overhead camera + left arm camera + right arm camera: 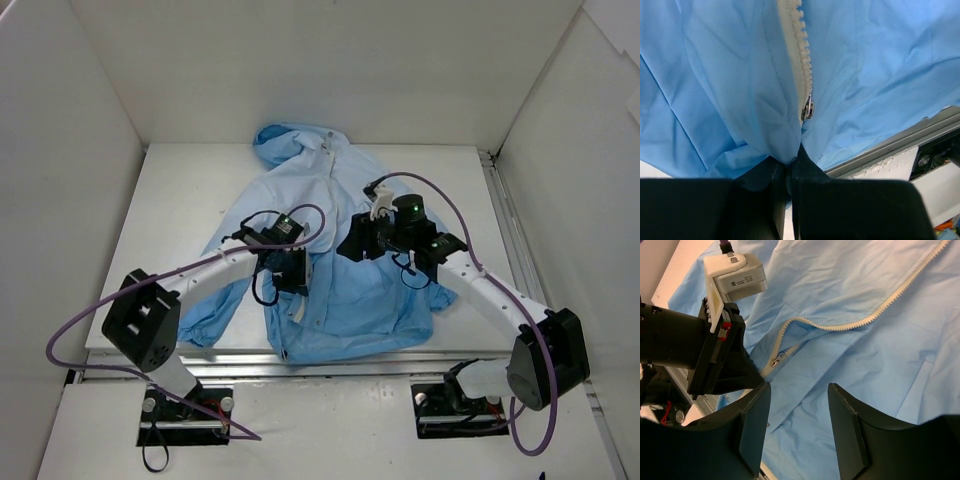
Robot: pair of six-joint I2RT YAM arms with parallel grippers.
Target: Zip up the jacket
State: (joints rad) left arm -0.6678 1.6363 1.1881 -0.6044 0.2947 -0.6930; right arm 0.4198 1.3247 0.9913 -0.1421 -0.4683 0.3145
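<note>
The left gripper (790, 169) is clamping the front of the jacket (365, 295), lying spread on the table (180, 190), just below the zipper slider (808, 109), probably to anchor it, while the right gripper (799, 390) is hovering nearby, jaws apart, holding nothing.

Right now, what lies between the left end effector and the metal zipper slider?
Only a fold of the thin light-blue jacket, pinched by the left end effector, in the left wrist view.
</note>
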